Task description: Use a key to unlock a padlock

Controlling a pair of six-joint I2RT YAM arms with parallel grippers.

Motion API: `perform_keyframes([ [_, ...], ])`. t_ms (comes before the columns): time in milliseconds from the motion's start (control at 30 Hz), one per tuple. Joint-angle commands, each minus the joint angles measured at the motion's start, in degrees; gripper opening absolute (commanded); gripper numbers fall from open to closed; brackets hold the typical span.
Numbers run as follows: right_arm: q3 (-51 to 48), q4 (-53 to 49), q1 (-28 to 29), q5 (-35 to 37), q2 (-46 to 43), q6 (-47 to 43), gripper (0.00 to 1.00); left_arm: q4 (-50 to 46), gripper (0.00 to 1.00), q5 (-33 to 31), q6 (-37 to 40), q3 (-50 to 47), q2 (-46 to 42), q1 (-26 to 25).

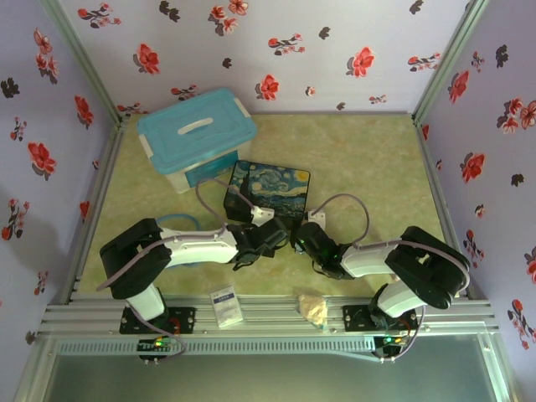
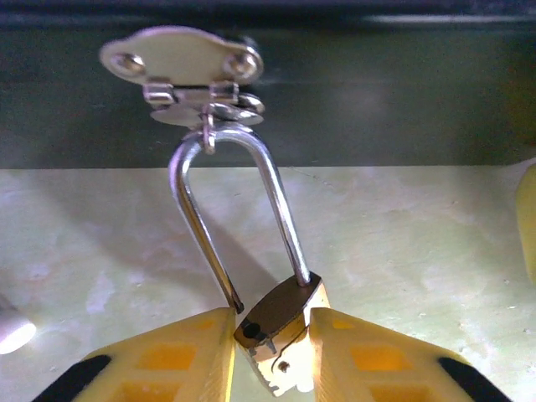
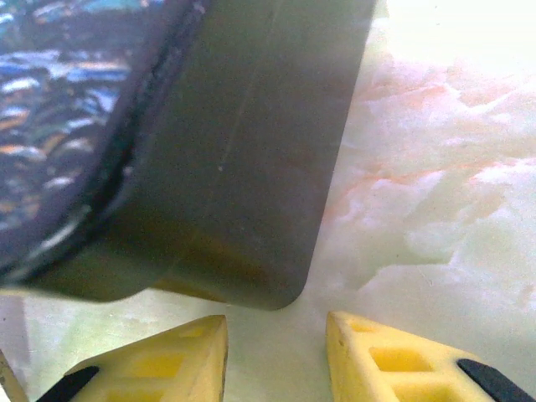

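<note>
Between my left fingers (image 2: 167, 360) the padlock (image 2: 280, 314) ends just inside the bottom edge, and I can't see its underside. What may be the key (image 2: 283, 375), a pale sliver just beneath it, is too cropped for me to be sure. Left of those fingers a blurred white thing (image 2: 10, 333) is cut by the frame edge; to their right, a yellow smear (image 2: 528, 222) likewise. Ahead of my right gripper (image 3: 276, 331) the box (image 3: 226, 167) is soft from closeness, its lid cropped at top and left. From overhead, a white packet (image 1: 225, 305) and a beige lump (image 1: 313, 308) behind the grippers are too small to identify.
</note>
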Motion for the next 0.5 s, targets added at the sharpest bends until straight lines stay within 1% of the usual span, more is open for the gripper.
perform_keyframes([
  [0,0.23,1.09,-0.35,1.07,0.85,0.32,0.35,4.30,0.32,1.40,-0.71,-2.05,0.18,-0.25],
  [167,0.05,1.15,-0.27,1.16,0.87,0.40,0.35,10.47,0.34,3.94,-2.16,-5.55,-2.06,1.04],
  [300,-0.49,1.73,-0.27,1.17,1.04,0.63,0.34,17.21,0.36,7.75,-4.38,-9.23,-1.65,2.80],
  [367,-0.80,1.94,-0.31,1.08,0.97,0.67,0.34,17.13,0.37,7.75,-4.14,-8.95,-0.88,2.72],
  [467,-1.18,2.44,-0.30,1.08,0.96,0.84,0.34,17.63,0.40,7.77,-4.20,-8.81,0.04,2.72],
])
